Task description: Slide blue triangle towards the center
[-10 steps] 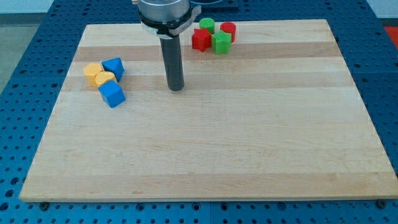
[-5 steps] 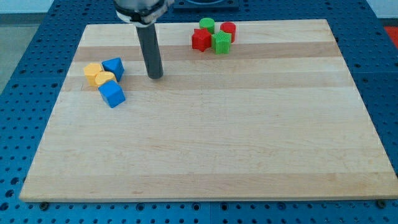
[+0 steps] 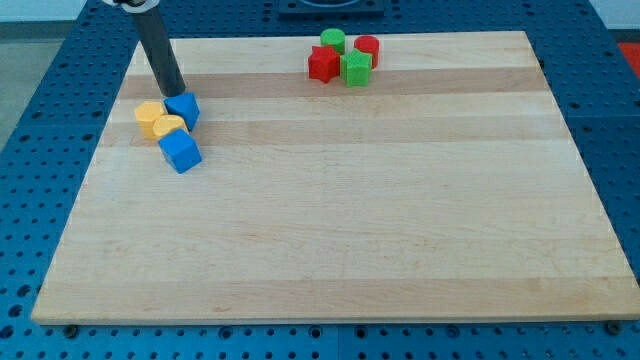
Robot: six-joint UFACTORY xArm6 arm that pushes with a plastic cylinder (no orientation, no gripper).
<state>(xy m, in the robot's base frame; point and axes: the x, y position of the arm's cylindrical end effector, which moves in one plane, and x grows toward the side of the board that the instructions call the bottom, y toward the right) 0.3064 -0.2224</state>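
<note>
Our pale wooden bench (image 3: 330,230) sits on blue pegboard (image 3: 40,120). My tip (image 3: 173,93), a bare rod with no pincer to open, touches the blue triangle (image 3: 184,108) just below it. Two yellow blocks (image 3: 158,120) and a blue cube (image 3: 181,151) crowd beneath; red and green blocks (image 3: 343,58) lie far right.

The tip (image 3: 173,91) stood at the upper left edge of the blue triangle (image 3: 183,108), hemmed at the view's left by two yellow blocks (image 3: 151,116) (image 3: 168,127) and a blue cube (image 3: 181,151) just below. Toward the centre the wooden board (image 3: 360,220) lay open. Red (image 3: 323,64) (image 3: 367,47) and green (image 3: 356,68) (image 3: 333,40) blocks clustered well apart at the top.
</note>
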